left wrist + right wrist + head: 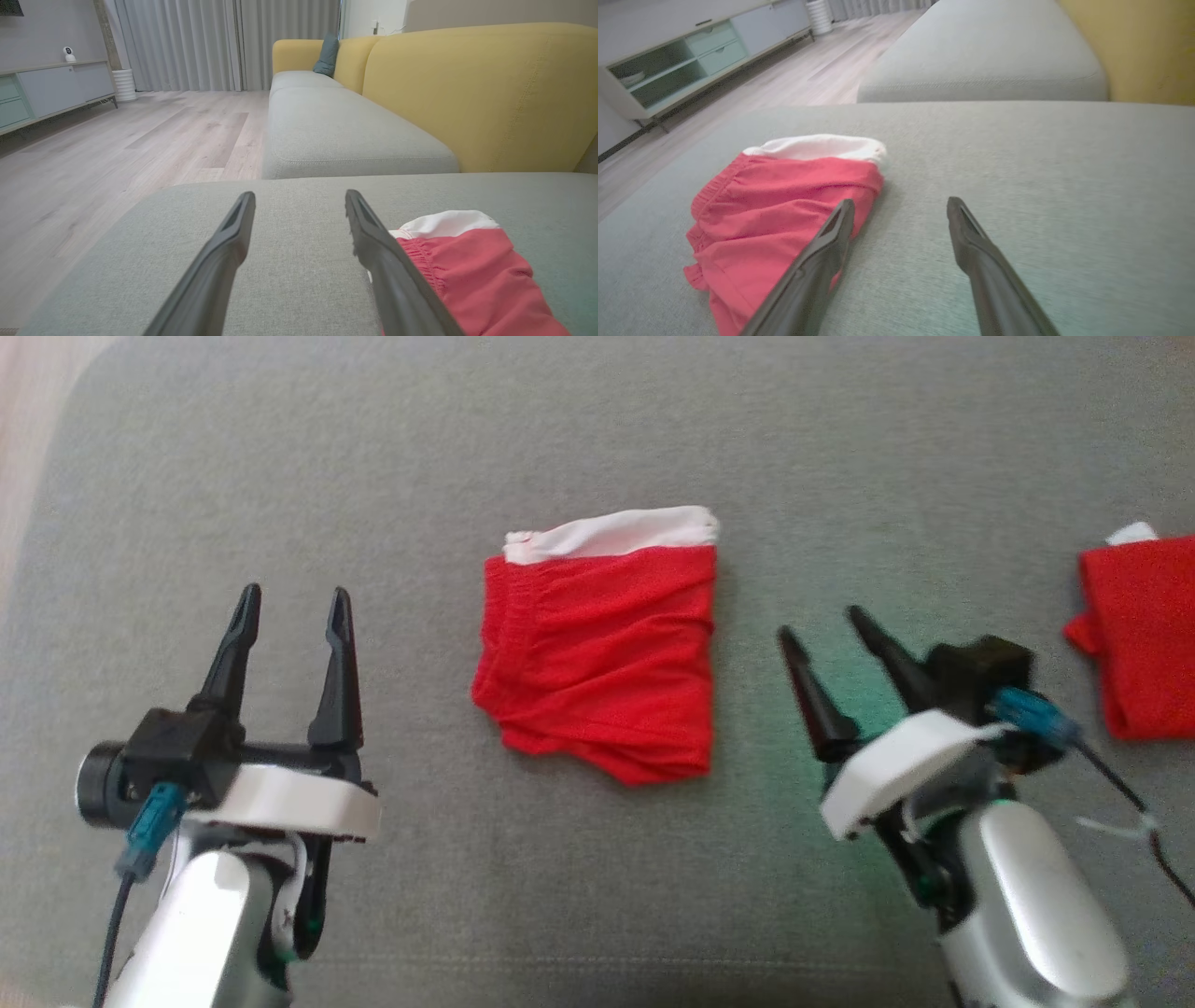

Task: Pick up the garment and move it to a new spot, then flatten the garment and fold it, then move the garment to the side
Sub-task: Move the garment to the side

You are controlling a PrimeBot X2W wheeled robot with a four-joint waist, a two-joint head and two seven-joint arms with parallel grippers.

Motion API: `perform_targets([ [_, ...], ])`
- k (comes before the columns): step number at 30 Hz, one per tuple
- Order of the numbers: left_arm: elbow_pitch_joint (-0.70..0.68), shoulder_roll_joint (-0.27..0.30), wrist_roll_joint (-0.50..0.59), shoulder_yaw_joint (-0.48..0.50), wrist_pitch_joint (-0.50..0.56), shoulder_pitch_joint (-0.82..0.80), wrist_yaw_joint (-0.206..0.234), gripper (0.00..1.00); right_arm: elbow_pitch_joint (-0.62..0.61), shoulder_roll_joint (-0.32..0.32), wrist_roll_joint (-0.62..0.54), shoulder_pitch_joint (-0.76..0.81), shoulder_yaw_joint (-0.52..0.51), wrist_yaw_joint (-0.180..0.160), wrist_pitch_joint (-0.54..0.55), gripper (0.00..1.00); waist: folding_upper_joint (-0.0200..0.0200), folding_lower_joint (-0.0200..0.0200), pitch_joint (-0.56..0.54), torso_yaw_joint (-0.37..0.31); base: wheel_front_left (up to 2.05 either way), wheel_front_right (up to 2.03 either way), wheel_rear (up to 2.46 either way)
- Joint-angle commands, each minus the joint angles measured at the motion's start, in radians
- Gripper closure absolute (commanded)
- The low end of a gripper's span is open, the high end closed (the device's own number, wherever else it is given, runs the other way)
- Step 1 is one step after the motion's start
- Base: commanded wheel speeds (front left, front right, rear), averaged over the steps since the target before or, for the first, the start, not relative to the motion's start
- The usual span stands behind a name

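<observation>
Between left gripper (294, 593) and right gripper (820, 621), both wide, lies the garment (602, 653) (head view adds red cloth (1144, 635)).

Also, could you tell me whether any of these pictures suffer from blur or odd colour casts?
Head view: soft overall, with a green glow on the grey cushion beside the right gripper. Left wrist view: the sharpest, evenly lit, with daylight coming through the curtains. Right wrist view: streaky blur across the cushion and the red garment, and a faint green tint at lower right.
</observation>
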Motion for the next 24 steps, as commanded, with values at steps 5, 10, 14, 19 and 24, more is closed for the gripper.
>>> perform_targets([
  [5, 0.004, -0.004, 0.008, 0.032, -0.021, -0.067, -0.009, 0.0, 0.128, 0.023, 0.045, -0.106, 0.108, -0.001, 0.003, 0.0, 0.0, 0.0, 0.047, 0.054, 0.0, 0.0, 0.0],
  [10, 0.032, -0.019, 0.011, 0.032, -0.028, -0.08, -0.02, 0.0, 0.268, 0.028, 0.125, -0.158, 0.162, -0.001, 0.005, 0.0, 0.0, 0.0, 0.05, 0.069, 0.0, 0.0, 0.0],
  [14, 0.043, -0.027, 0.016, 0.038, -0.03, -0.085, -0.026, 0.0, 0.34, 0.029, 0.195, -0.193, 0.206, -0.001, 0.022, 0.39, 0.0, 0.0, 0.053, 0.071, 0.0, 0.0, 0.0],
  [19, 0.042, -0.037, 0.025, 0.046, -0.031, -0.089, -0.03, 0.0, 0.406, 0.029, 0.222, -0.225, 0.235, -0.001, 0.042, 1.0, 0.0, 0.0, 0.054, 0.068, 0.0, 0.0, 0.0],
  [24, 0.038, -0.042, 0.036, 0.061, -0.031, -0.083, -0.034, 0.0, 0.42, 0.029, 0.221, -0.243, 0.246, -0.001, 0.026, 1.0, 0.0, 0.0, 0.049, 0.046, 0.0, 0.0, 0.0],
])
